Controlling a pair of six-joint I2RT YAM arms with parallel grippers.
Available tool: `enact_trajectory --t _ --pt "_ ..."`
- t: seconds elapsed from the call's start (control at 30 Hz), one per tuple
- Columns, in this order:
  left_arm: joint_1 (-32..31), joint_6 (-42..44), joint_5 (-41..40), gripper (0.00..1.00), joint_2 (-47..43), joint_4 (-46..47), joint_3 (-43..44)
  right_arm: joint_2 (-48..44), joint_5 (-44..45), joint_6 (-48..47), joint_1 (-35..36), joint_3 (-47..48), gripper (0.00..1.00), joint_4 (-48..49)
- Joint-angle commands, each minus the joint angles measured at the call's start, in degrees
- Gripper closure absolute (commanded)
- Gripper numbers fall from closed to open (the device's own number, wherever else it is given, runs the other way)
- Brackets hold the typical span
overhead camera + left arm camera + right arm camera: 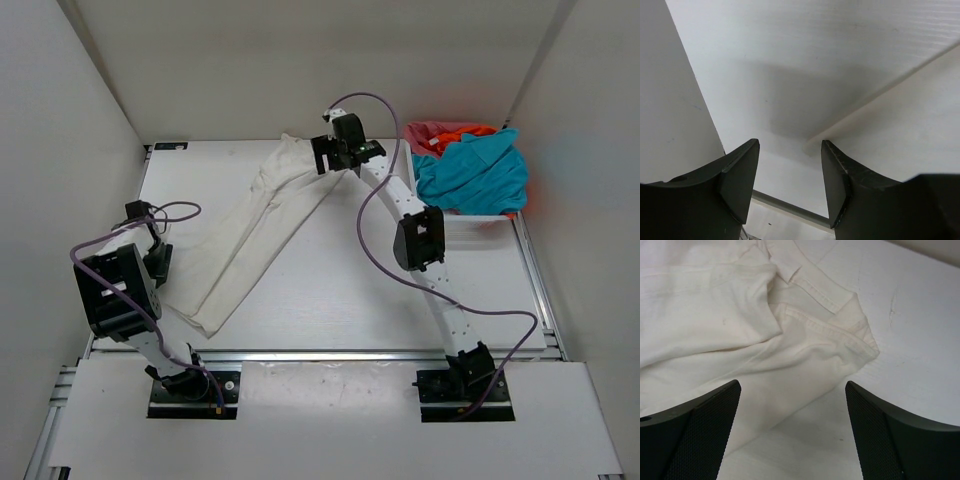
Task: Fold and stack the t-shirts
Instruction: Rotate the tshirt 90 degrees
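Fingers open and empty on left gripper [789, 150] and right gripper [792, 390]. White t-shirt [255, 225] seems only folded lengthwise on counter [360, 290]. Other t-shirts [470, 165] wait in basket [470, 222].

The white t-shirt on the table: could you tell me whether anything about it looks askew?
Yes. The white cloth t-shirt lies skewed across the table as a long diagonal band, not spread flat. Its far end, below the open right gripper, is bunched, with hems doubled over.

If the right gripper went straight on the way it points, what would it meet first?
Probably the white t-shirt, whose rumpled edge lies ahead of the right gripper on the table; exact depth is unclear.
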Motion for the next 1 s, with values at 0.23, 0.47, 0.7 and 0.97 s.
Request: enact_trajectory --t 0.23,0.47,0.7,0.97 --pt "0.89 -2.8 4.57 0.37 -9.3 -2.47 1.37 -16.74 -9.45 -12.09 2.2 6.59 0.07 -17.56" --pt "1.94 -2.1 8.35 0.34 -23.54 -5.89 -2.59 -30.89 -12.89 -12.18 4.75 6.76 0.09 -32.59" --pt "3.27 -4.56 16.61 0.33 -31.53 -8.01 -5.14 -46.15 -11.92 -12.87 11.85 -13.98 0.11 -41.25" --pt "0.54 -7.28 21.54 0.33 -35.49 -10.29 -8.04 -88.91 -5.5 -11.12 34.7 -73.74 0.03 -20.12"
